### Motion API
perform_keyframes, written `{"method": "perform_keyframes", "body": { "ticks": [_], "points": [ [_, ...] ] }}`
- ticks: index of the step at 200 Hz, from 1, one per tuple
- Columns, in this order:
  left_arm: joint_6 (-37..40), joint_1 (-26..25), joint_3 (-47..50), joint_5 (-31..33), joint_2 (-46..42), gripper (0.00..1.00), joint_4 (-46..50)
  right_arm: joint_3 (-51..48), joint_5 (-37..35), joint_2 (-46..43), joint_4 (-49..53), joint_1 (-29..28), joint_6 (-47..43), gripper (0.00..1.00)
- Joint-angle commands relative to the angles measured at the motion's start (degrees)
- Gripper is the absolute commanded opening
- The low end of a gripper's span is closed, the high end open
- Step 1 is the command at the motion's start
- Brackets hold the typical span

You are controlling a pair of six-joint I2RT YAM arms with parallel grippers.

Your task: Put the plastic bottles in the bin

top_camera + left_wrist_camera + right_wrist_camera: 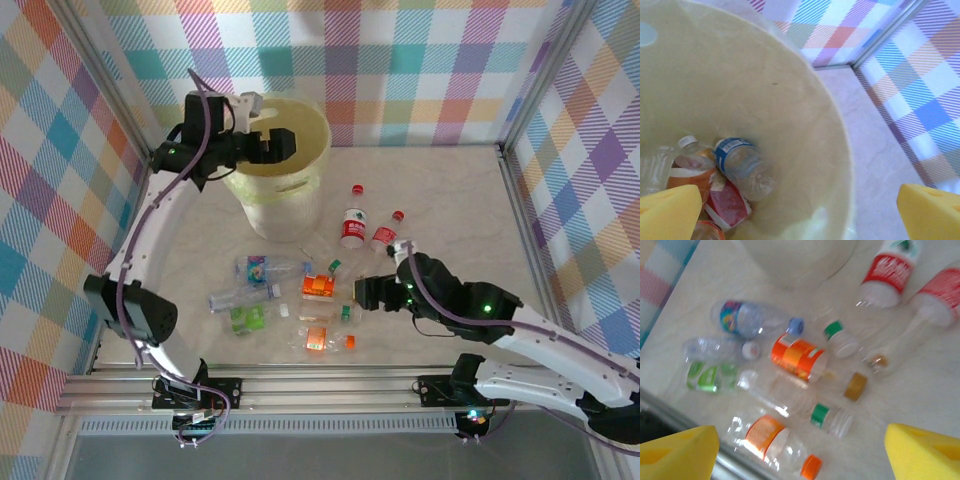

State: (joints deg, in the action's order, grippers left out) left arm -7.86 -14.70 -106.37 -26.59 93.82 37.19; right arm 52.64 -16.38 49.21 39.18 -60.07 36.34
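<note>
1. Plastic bottles (pixel 318 287) scattered lower centre; several inside bin (pixel 290 200), upper left.
2. Left gripper (pixel 272 146) spread wide, empty, over bin; right gripper (pixel 366 293) spread wide above bottles.
3. Risk: pinching two crowded bottles, one slipping free.

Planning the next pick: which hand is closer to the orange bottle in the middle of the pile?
Right. The right hand is just beside the orange bottle; the left hand hangs over the bin, farther back.
</note>
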Motion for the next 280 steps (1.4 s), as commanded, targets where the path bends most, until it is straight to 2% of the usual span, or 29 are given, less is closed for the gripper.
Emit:
{"method": "perform_keyframes", "body": {
  "ticks": [1,46,83,119,164,181,280],
  "points": [
    [0.2,-0.1,3.1,-5.4,-5.9,1.0,2.7,-1.6,10.5,2.5,-1.7,-0.2,-6.1,0.85],
    [4.7,-1.1,13.1,-12.5,-16.6,1.0,8.3,-3.6,19.8,8.4,-6.1,-0.6,-12.6,0.85],
    [8.7,-2.0,23.8,-18.2,-25.8,1.0,12.7,-3.6,20.2,12.8,-6.5,-2.1,-17.2,0.84],
    [9.5,-2.9,33.7,-21.7,-33.2,1.0,13.9,-3.0,19.8,16.5,-7.7,-4.1,-19.9,0.83],
    [4.4,-3.1,44.6,-17.0,-41.2,1.0,8.7,-1.1,15.1,23.8,-6.9,-7.7,-22.9,0.82],
    [3.2,-3.1,46.9,-17.6,-43.1,1.0,6.8,-0.5,14.1,26.2,-7.0,-8.6,-24.0,0.82],
    [3.0,-3.1,49.5,-14.6,-45.7,1.0,5.9,3.4,8.8,38.7,-6.6,-12.8,-27.4,0.79]
  ]
}}
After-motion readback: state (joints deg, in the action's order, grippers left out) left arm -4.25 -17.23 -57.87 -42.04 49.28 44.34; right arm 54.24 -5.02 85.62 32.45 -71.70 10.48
